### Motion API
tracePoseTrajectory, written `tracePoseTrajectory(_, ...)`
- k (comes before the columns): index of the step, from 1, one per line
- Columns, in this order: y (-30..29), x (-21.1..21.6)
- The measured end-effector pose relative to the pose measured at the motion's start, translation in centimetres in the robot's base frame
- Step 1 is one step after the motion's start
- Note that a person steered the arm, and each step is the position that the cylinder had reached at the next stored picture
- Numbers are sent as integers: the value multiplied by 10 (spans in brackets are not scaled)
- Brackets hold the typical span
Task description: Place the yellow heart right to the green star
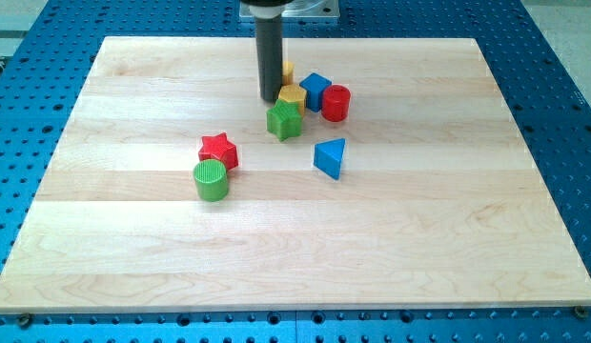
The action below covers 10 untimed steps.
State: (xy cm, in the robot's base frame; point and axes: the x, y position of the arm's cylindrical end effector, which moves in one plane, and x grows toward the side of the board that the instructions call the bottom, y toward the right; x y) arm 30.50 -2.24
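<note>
Surface (448, 238) of pale wood carried every block. The rod ended in my tip (270, 98), with no jaws to open or close. Just right of it sat a yellow block (292, 96), shape unclear, touching the green star (285, 121) below-right. A second yellow block (288, 70) peeked out beside the rod.

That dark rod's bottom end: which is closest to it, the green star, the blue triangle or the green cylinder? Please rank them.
From my tip:
1. Green star, just below and right of it in the view.
2. Blue triangle, lower right.
3. Green cylinder, lower left, beside the red star.
</note>
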Motion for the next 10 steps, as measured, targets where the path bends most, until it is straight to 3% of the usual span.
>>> tracePoseTrajectory(1, -30, -12)
tracePoseTrajectory(2, -15, -27)
tracePoseTrajectory(3, 42, -40)
tracePoseTrajectory(4, 29, -75)
tracePoseTrajectory(5, 51, -77)
tracePoseTrajectory(6, 111, -12)
tracePoseTrajectory(7, 121, -27)
tracePoseTrajectory(9, 90, -110)
tracePoseTrajectory(10, 140, -74)
